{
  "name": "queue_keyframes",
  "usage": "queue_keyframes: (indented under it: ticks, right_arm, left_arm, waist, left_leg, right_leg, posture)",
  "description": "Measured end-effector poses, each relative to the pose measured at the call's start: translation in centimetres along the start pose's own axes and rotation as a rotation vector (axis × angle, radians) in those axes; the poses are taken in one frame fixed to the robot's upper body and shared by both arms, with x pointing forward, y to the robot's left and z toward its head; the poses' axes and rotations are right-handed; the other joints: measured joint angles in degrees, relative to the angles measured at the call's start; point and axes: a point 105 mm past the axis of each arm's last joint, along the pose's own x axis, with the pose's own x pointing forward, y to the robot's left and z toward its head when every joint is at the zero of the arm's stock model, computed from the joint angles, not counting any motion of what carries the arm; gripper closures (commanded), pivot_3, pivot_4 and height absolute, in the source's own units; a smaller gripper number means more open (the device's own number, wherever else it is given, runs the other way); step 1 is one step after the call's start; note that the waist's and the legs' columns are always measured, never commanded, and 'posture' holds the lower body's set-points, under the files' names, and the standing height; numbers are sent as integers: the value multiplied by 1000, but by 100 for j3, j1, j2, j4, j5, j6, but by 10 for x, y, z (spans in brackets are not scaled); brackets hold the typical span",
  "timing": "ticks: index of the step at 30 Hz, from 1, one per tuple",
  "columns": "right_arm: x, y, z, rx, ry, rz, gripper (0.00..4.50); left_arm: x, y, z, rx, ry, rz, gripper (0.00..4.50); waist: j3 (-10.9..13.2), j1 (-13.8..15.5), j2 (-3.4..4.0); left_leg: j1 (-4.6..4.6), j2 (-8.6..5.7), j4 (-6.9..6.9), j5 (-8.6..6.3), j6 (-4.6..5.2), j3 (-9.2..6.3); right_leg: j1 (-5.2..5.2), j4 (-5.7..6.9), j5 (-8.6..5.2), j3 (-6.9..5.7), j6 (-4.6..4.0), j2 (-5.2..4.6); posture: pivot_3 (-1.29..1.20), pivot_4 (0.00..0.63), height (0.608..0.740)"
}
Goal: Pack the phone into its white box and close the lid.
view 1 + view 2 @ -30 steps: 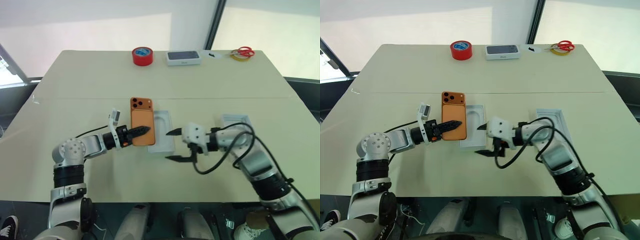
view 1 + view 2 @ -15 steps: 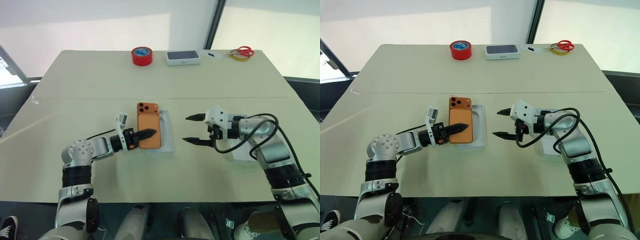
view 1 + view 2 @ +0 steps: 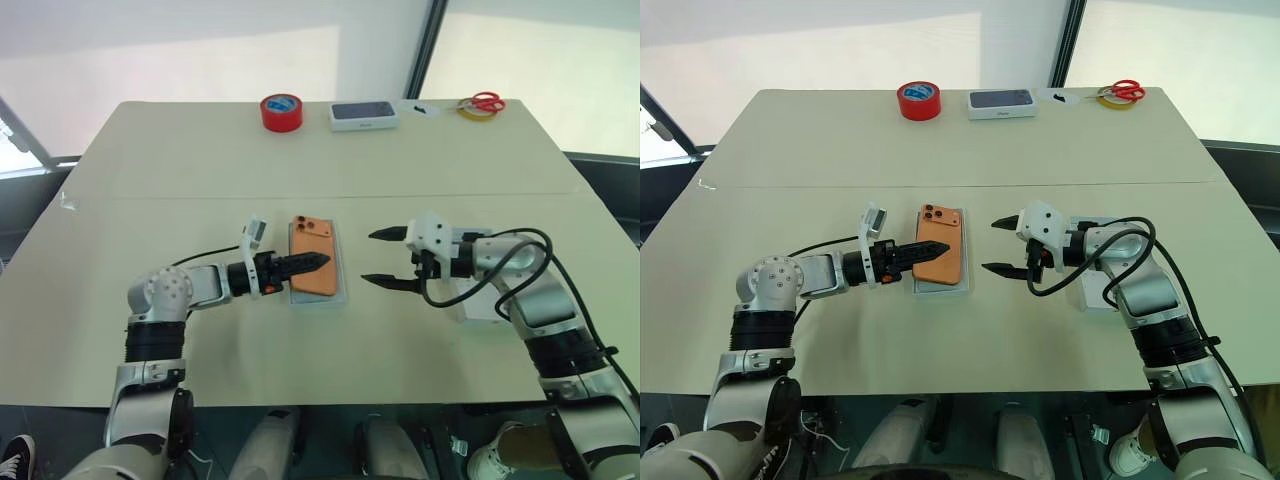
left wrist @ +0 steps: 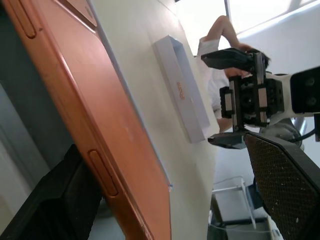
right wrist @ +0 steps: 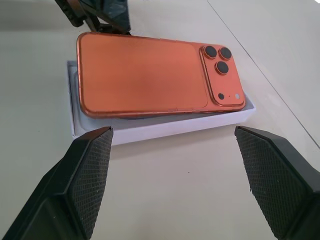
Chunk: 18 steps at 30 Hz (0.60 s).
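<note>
Our left gripper (image 3: pixel 318 262) has its fingers parted around the orange phone (image 3: pixel 313 270), which lies camera-side up across the white box (image 3: pixel 342 292) mid-desk (image 3: pixel 200 160). To the right, our right gripper (image 3: pixel 384 258) hovers, fingers wide and empty.

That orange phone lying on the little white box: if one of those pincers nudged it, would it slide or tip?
The phone looks rigid and smooth, so it would probably slide rather than bend. It seems to rest atop the white box, not sunk inside, so a sideways nudge might skate it off. Being flat, it should not roll.
</note>
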Motion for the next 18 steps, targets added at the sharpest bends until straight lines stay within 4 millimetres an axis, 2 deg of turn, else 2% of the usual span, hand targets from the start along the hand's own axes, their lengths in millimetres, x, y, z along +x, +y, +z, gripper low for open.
queue_keyframes:
  ticks: [7, 9, 10, 12, 16, 18]
  right_arm:
    - [2, -3, 1, -9, 0, -4, 413]
    - [3, -3, -2, 2, 4, -4, 942]
    - [4, -3, -3, 8, 4, -6, 1290]
    - [6, -3, -5, 7, 10, -10, 2318]
    - [8, -8, -13, -22, 42, -42, 4410]
    - [7, -11, -16, -32, 53, -57, 4500]
  left_arm:
    - [-17, 1, 1, 50, 18, 53, 92]
    - [-20, 2, 2, 56, 14, 65, 0]
    - [-22, 3, 4, 56, 5, 71, 267]
    - [-25, 4, 8, 62, -22, 83, 869]
    - [-32, 10, 19, 118, -65, 154, 2853]
    - [-37, 13, 23, 142, -73, 186, 3895]
  waist:
    - [1, 11, 1]
    - [1, 12, 1]
    - [1, 13, 1]
    - [1, 19, 1]
    - [1, 17, 1]
    - [2, 16, 3]
  left_leg:
    - [0, 0, 0, 0, 0, 0]
    - [0, 0, 0, 0, 0, 0]
    - [-1, 0, 0, 0, 0, 0]
    - [-1, 0, 0, 0, 0, 0]
    - [-1, -1, 0, 0, 0, 1]
    - [-1, -1, -1, 0, 0, 1]
  right_leg:
    - [0, 0, 0, 0, 0, 0]
    - [0, 0, 0, 1, 0, 0]
    - [-1, 0, 0, 0, 0, -1]
    - [-1, 0, 0, 1, 0, -1]
    - [-1, 0, 0, 1, 0, -1]
    - [-2, 0, 0, 1, 0, 0]
  posture:
    - [0, 150, 736]
    - [0, 150, 736]
    - [0, 150, 736]
    - [0, 150, 736]
    - [0, 150, 736]
    - [0, 150, 736]
